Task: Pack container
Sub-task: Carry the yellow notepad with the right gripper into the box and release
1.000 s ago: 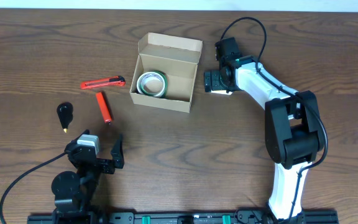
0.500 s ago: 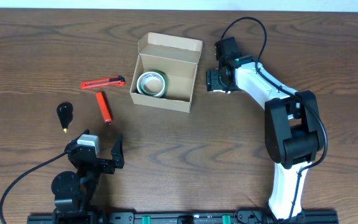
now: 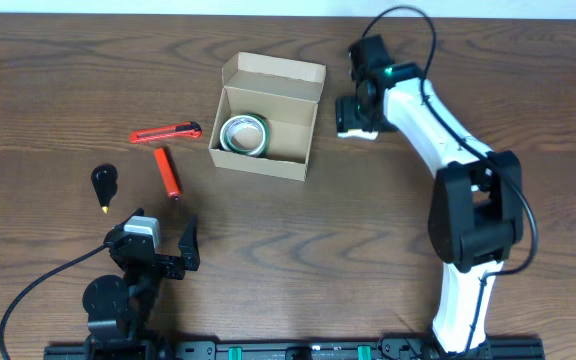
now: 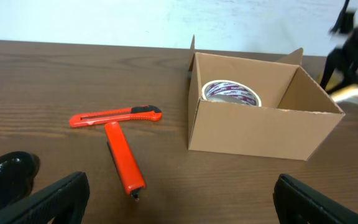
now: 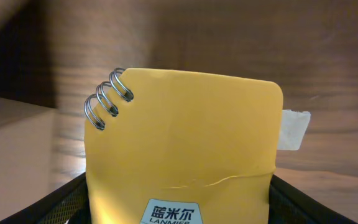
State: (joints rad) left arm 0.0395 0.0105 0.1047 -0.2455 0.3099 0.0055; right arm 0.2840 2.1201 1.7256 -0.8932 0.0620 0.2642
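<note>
The tan cardboard container (image 3: 266, 118) stands open at the table's back middle, its flap lid raised at the far side, with a tape roll (image 3: 244, 135) inside; it also shows in the left wrist view (image 4: 260, 118) with the roll (image 4: 230, 93). My right gripper (image 3: 356, 118) is just right of the container and shut on a yellow spiral-bound notepad (image 5: 182, 162), held above the table. My left gripper (image 4: 179, 199) is open and empty at the front left, well short of the container.
A red box cutter (image 3: 166, 132), a red marker (image 3: 168, 171) and a black awl-like tool (image 3: 103, 184) lie left of the container. The cutter (image 4: 117, 116) and marker (image 4: 124, 165) also show in the left wrist view.
My right gripper has moved up with the notepad, staying right of the container. The left arm has not moved.
</note>
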